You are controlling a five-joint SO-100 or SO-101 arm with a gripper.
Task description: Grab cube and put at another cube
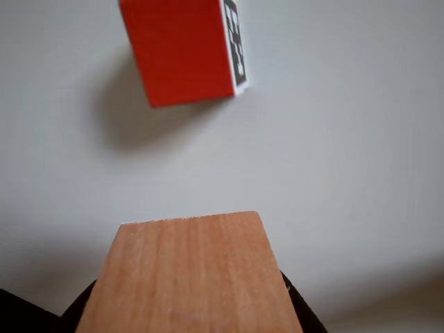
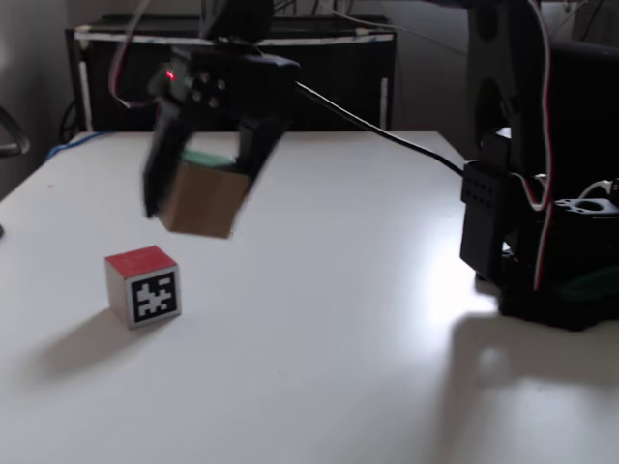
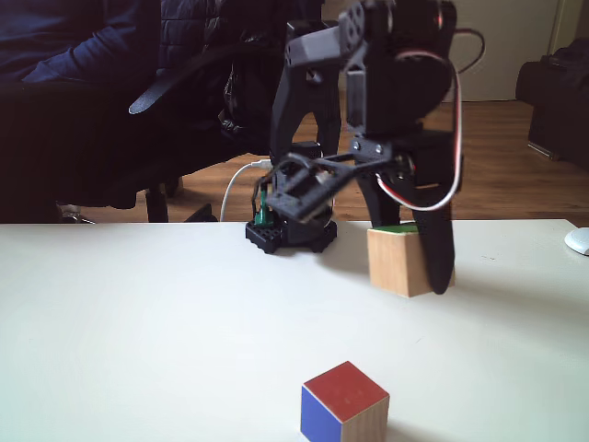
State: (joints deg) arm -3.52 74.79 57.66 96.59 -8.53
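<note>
Closed on the cube [image 2: 201, 197]: end effector [image 2: 198, 184] in the upper left of a fixed view, black fingers [image 2: 158, 164] pressed against opposite sides of the block, which hangs tilted and clear of the white tabletop [image 2: 338, 319]. Wood-grain faces toward the camera, a strip of green along the top edge between the fingers. Slightly blurred in this view.

Below and left of the held block, resting flat on the tabletop: another cube [image 2: 143, 286], red face up, black-and-white marker face toward the camera, white edges. Apart from the held block, not touching.

From the opposite fixed view, held cube [image 3: 401, 261] at centre right, green top just visible, one dark finger [image 3: 440, 249] down its right side, end effector [image 3: 405, 262] gripping it in front of the arm base [image 3: 290, 230]. Another cube [image 3: 344, 402] at bottom centre, red on top, blue on the left face, plain wood on the right.

In the other view, wood-grain face of the cube [image 1: 191, 277] at bottom centre; another cube [image 1: 182, 50] in the upper left, red face dominant, marker face a sliver on its right side, soft shadow beneath on the tabletop [image 1: 347, 173].
</note>
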